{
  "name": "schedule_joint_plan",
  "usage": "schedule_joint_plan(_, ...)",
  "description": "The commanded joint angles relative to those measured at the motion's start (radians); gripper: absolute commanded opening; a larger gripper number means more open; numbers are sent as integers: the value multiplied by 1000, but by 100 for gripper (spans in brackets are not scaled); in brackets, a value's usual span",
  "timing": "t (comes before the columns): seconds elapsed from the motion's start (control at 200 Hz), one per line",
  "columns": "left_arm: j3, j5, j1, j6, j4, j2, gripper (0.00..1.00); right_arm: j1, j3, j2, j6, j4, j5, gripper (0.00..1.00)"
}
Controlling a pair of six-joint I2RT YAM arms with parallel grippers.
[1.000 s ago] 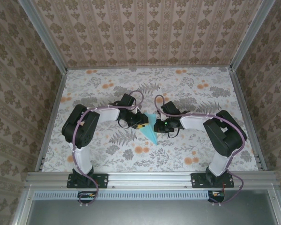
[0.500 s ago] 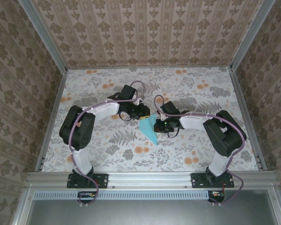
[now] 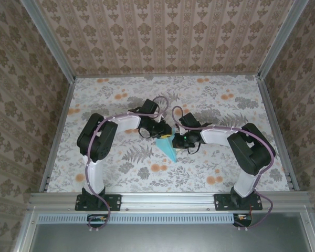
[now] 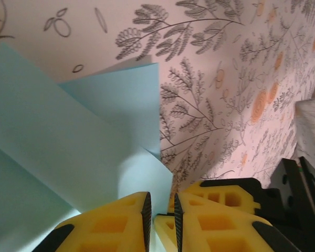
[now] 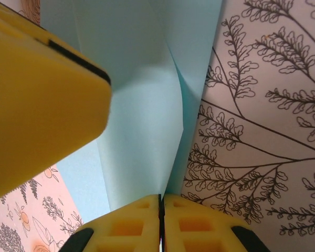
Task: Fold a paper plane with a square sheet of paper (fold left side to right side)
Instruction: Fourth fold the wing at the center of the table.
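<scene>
Centrally, paper plane (image 3: 168,148); floral tabletop (image 3: 226,105); patterned walls (image 3: 168,37)

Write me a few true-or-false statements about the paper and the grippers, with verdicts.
1. The paper is folded. True.
2. The left gripper and right gripper both reach the paper. True.
3. The right gripper is wide open. False: it is shut on the paper.
4. The paper lies at the table's far edge. False: it is near the middle of the table.
</scene>
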Motion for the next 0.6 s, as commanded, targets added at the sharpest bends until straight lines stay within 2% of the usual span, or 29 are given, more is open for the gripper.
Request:
schedule_joint_plan(0.0, 9, 0, -2, 5, -4, 18, 22, 17, -3, 52, -21, -95, 34, 10)
schedule_joint_plan(0.595, -33, -42, 4, 28, -43, 51, 22, 24, 19, 76, -34, -126, 29, 10)
